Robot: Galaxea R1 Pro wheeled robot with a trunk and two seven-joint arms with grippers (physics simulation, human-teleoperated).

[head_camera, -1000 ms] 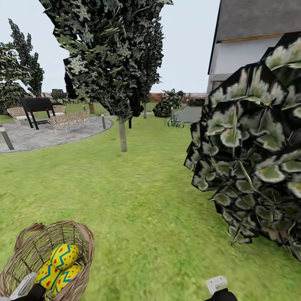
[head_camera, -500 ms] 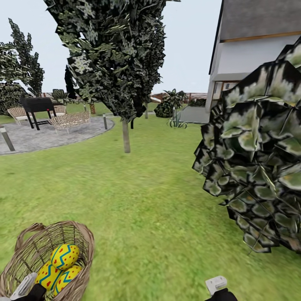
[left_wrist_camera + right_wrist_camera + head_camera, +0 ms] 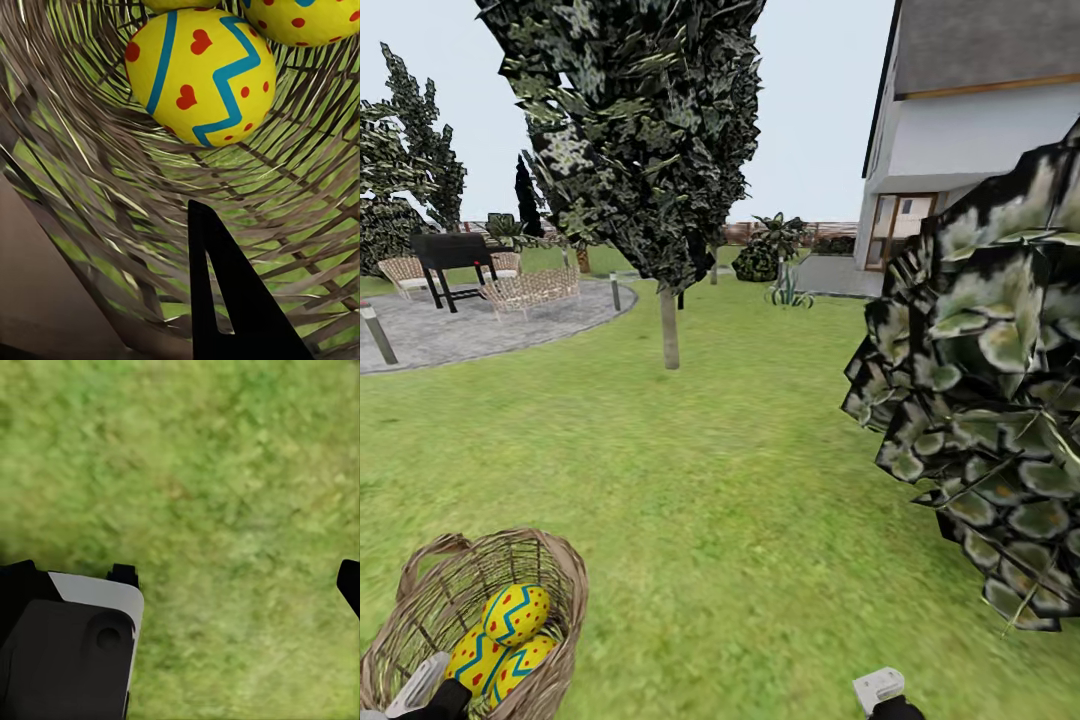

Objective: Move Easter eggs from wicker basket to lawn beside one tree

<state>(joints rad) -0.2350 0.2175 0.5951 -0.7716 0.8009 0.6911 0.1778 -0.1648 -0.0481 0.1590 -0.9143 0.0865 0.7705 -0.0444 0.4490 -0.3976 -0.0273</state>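
Inside the wicker basket (image 3: 550,590) lie 3 Easter eggs (image 3: 514,613).

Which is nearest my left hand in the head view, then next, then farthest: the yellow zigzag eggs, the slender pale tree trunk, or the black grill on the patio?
1. Yellow zigzag eggs, in the basket beside the left hand.
2. Slender pale tree trunk, ahead across the lawn.
3. Black grill, far left on the patio.

The brown wicker basket (image 3: 480,620) is held in the left gripper (image 3: 420,690), holding 3 yellow eggs (image 3: 515,613). The tree (image 3: 670,330) stands well ahead.
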